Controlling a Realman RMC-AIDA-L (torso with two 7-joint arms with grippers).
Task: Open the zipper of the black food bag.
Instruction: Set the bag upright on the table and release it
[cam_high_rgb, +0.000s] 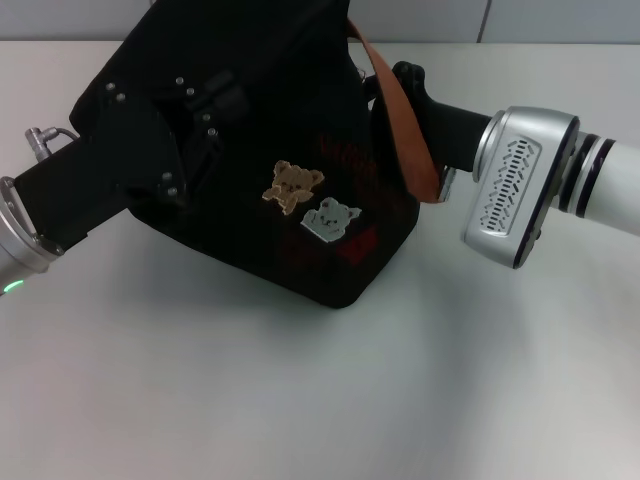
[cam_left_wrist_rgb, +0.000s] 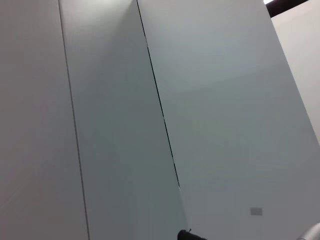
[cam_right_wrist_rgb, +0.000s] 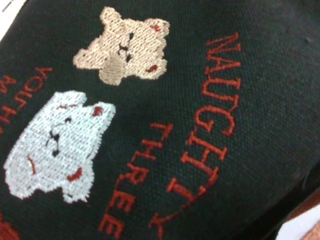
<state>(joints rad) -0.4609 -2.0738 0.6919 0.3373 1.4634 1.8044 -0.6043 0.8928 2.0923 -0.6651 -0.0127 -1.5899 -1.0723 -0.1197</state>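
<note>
The black food bag (cam_high_rgb: 290, 150) sits on the white table (cam_high_rgb: 300, 400) toward the far side, its body turned at an angle so that one lower corner points toward the robot. Its front face carries a tan bear patch (cam_high_rgb: 292, 186) and a grey bear patch (cam_high_rgb: 328, 218) side by side, with faint red lettering (cam_high_rgb: 350, 160) around them. An orange-brown handle (cam_high_rgb: 400, 120) loops down over the bag's right edge.

The left hand (cam_high_rgb: 195, 110) reaches in from the left edge and lies against the bag's upper left part; black on black, so whether its fingers are parted or closed cannot be told. The right hand (cam_high_rgb: 405, 85) comes in from the right edge and ends at the bag's upper right side, just behind the handle; its fingers are hidden too, so its state cannot be told.

The zipper cannot be made out in any view.

The right wrist view is filled by the bag's fabric, close up, with both bear patches and the red words. The left wrist view shows only pale wall panels (cam_left_wrist_rgb: 150, 100).

The near half of the table lies open from the bag's lower corner down to the front edge.
</note>
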